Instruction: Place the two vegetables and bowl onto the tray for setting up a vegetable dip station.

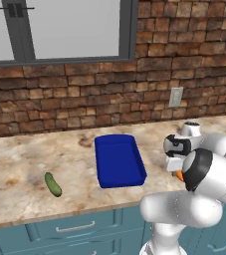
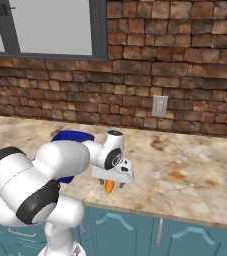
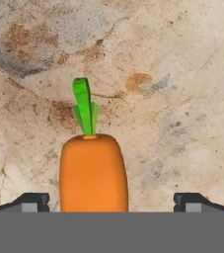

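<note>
Carrot (image 3: 93,170) sits between my gripper's (image 3: 111,201) wide-set fingertips, green top at 12 o'clock; grip unclear to me.

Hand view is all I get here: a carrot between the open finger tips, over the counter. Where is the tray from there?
Observer: The tray lies on the counter to the arm's left, with nothing in it.
Operator: And the cucumber?
Observer: The cucumber lies on the counter further left, apart from the tray.
Operator: What's beyond the gripper?
Observer: A brick wall with a pale outlet plate.
</note>
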Robot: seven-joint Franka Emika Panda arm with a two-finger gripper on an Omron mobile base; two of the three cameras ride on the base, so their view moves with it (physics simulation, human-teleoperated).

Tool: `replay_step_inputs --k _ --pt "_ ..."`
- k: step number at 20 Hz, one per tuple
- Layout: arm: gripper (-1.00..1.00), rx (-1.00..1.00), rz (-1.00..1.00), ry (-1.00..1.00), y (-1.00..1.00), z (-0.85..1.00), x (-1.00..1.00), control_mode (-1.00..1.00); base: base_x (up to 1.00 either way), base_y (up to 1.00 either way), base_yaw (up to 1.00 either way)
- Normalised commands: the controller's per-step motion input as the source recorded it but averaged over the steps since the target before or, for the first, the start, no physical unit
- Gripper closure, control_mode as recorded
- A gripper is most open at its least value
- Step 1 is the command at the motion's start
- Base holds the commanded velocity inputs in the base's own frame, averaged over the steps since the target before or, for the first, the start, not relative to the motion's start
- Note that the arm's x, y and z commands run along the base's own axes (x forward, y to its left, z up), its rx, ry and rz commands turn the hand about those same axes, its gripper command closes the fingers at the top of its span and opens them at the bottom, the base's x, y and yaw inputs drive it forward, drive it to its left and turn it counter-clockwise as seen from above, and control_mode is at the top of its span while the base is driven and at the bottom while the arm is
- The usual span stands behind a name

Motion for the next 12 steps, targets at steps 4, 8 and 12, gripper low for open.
replay_step_inputs --k 4,8,12 --pt "1.00 0.00 0.00 0.01 0.04 -0.13 0.04 -1.00 0.00 0.00 0.00" --pt "1.00 0.00 0.00 0.01 0.08 -0.04 0.00 -1.00 0.00 0.00 0.00" --pt "1.00 0.00 0.00 0.00 0.00 0.00 0.00 -1.00 0.00 0.00 0.00"
